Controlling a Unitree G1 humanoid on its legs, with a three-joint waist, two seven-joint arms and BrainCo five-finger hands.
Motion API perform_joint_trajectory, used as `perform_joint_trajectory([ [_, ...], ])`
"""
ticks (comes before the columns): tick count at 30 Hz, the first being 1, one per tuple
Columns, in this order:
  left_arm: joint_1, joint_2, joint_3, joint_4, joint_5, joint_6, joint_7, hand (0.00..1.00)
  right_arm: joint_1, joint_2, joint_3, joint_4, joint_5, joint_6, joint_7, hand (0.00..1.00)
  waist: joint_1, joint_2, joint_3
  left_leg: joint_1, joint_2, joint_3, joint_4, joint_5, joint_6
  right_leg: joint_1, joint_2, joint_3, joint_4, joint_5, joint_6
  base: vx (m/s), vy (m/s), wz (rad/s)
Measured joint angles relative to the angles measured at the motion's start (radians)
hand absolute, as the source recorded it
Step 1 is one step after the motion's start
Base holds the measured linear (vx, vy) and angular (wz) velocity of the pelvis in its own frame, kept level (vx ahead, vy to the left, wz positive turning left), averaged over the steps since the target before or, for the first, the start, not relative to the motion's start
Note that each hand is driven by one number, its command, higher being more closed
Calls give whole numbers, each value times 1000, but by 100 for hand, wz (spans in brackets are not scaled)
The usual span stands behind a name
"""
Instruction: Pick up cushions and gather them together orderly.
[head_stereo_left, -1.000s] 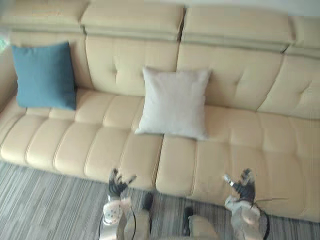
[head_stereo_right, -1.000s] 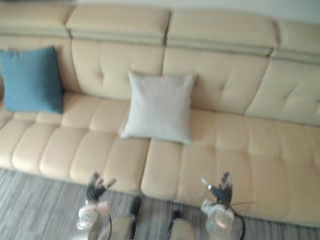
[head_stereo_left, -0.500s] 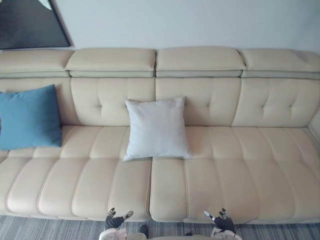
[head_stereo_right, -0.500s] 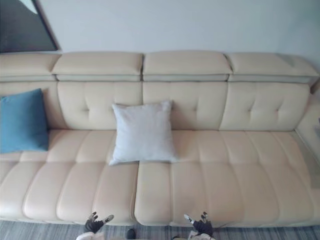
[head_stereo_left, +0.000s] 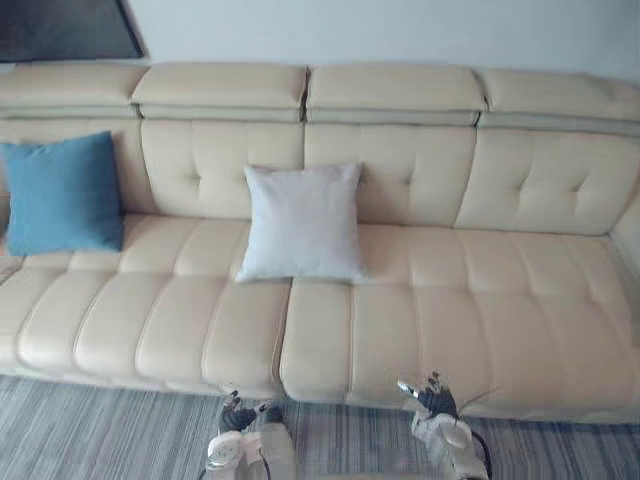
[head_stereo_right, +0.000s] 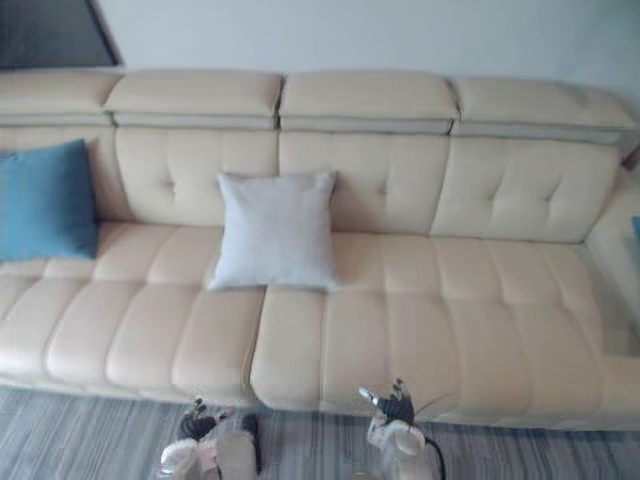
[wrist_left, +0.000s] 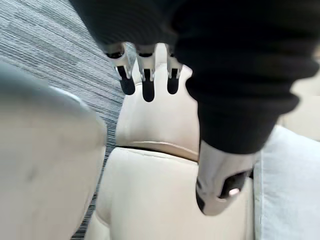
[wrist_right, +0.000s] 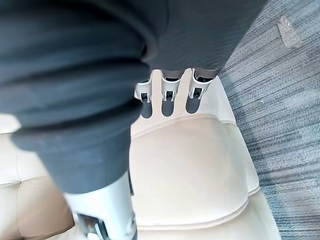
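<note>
Both hands hung low in front of the sofa (head_stereo_left: 450, 300), the left hand (head_stereo_left: 238, 412) and the right hand (head_stereo_left: 432, 398) each just short of the seat's front edge and over the striped carpet (head_stereo_left: 90, 430). Both were released: in each wrist view the fingers ran out straight with the thumb set apart, and nothing lay in either palm. That suited a robot standing off to take in the whole seat before choosing a cushion, not one in the middle of a grasp. The pale grey cushion (head_stereo_left: 302, 222) stood well ahead of the hands, between them but nearer the left hand's line. It was propped upright with its back against the backrest (head_stereo_left: 400, 170) and its lower edge on the seat, so it offered a broad face and two free side edges to hands coming from the front. The blue cushion (head_stereo_left: 62, 193) leaned on the backrest the same way, far out beyond the left hand toward that end of the sofa and well apart from the grey one. With the two cushions apart and neither touched, the gathering looked not yet begun. The grey cushion, being closer, seemed the likelier first pick, and both hands would probably have to reach deep over the seat to take it by its sides.
</note>
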Motion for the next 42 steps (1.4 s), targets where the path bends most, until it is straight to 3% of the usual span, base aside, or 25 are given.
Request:
perform_joint_trajectory([
  [1, -2, -1, 2, -5, -1, 0, 1, 0, 5, -3, -5, 18, -1, 4, -6, 0, 1, -5, 3, 14, -10, 29, 14, -27, -5, -9, -14, -34, -3, 11, -28, -461, -87, 50],
  [2, 2, 0, 2, -16, -1, 0, 1, 0, 6, -5, -7, 19, 0, 6, -15, 0, 3, -14, 8, 21, -31, 35, 53, -72, 18, -15, -37, -57, -5, 10, -38, -291, -50, 25],
  [3, 3, 0, 2, -18, -1, -1, 0, 0, 5, -7, -7, 19, -1, 6, -16, 0, 3, -18, 10, 23, -40, 32, 74, -92, 27, -18, -44, -63, -6, 10, -40, -253, -6, 21],
  [5, 2, 0, -24, -17, 0, 1, -1, 0, 15, -25, -19, 35, -10, 8, -14, 0, -6, -22, 12, 28, -74, -7, 234, -241, 57, -47, -83, -90, -38, 56, -42, -329, 71, 34],
  [6, 2, 1, -26, -17, 0, 1, -2, 0, 17, -24, -29, 42, -13, 8, -14, 0, -7, -22, 12, 32, -75, -11, 260, -266, 61, -47, -88, -96, -46, 63, -40, -273, 176, 48],
  [7, 2, -1, -27, -17, 0, 1, -2, 0, 30, -23, -52, 65, -18, 18, -13, 0, -11, -22, 11, 55, -72, -23, 362, -347, 65, -45, -100, -107, -75, 89, -27, -222, 228, 39],
  [8, 2, -5, -25, -17, 0, 1, -1, 0, 37, -21, -56, 66, -19, 24, -11, 0, -12, -22, 10, 86, -70, -23, 396, -388, 56, -46, -106, -107, -86, 102, -15, -209, 296, 38],
  [9, 8, -8, -19, -9, 1, 2, -2, 0, 47, -17, -67, 71, -19, 25, -6, 0, -16, -17, 7, 145, -72, -25, 363, -459, 41, -51, -109, -101, -93, 116, 8, -137, 268, 16],
  [10, 9, -10, -17, -3, 1, 2, -2, 0, 49, -17, -75, 76, -18, 26, -4, 0, -18, -8, 1, 169, -73, -29, 317, -480, 36, -63, -105, -99, -91, 120, 17, -119, 267, 1],
  [11, 3, -5, -6, 12, 1, 4, -3, 0, 42, -5, -94, 105, -18, 31, 3, 0, -20, -17, -3, 196, -94, -19, 229, -500, 45, -83, -113, -73, -90, 146, 47, -126, 239, -14],
  [14, 23, 19, 14, 38, 2, 10, -1, 0, 60, 40, -124, 130, -18, 36, 17, 0, -29, -43, -39, 244, -154, 8, 110, -440, 76, -45, -124, -14, -222, 237, 69, -43, 166, -16],
  [18, 24, 22, 16, 80, 3, 16, -1, 0, 72, 33, -173, 144, -16, 36, 16, 0, -50, -34, -66, 281, -192, 19, 53, -420, 99, 25, -133, 3, -356, 314, 88, 18, 149, -5],
  [24, 38, 7, 30, 111, 3, 17, -3, 0, 70, 8, -205, 172, -16, 34, 17, 0, -49, -6, -88, 327, -197, 28, 24, -414, 101, 55, -120, 16, -400, 331, 93, 89, 28, -11],
  [25, 45, 4, 100, 131, 2, 17, -5, 0, 83, 10, -236, 193, 1, 35, 25, 0, -52, -25, -87, 386, -198, 5, -36, -411, 100, 128, -107, -1, -473, 341, 89, 0, 0, 0],
  [37, 38, 12, 99, 152, 0, 17, -13, 0, 88, 3, -231, 218, -51, 53, 24, 0, -58, -28, -86, 411, -197, 21, -66, -402, 99, 133, -107, 2, -474, 341, 89, 0, 0, -3],
  [42, 19, 25, 80, 183, 1, 18, -32, 0, 81, -19, -201, 252, -97, 76, 23, 0, -63, -28, -72, 457, -191, 108, -106, -399, 95, 127, -96, 69, -477, 350, 96, -10, 2, -41],
])
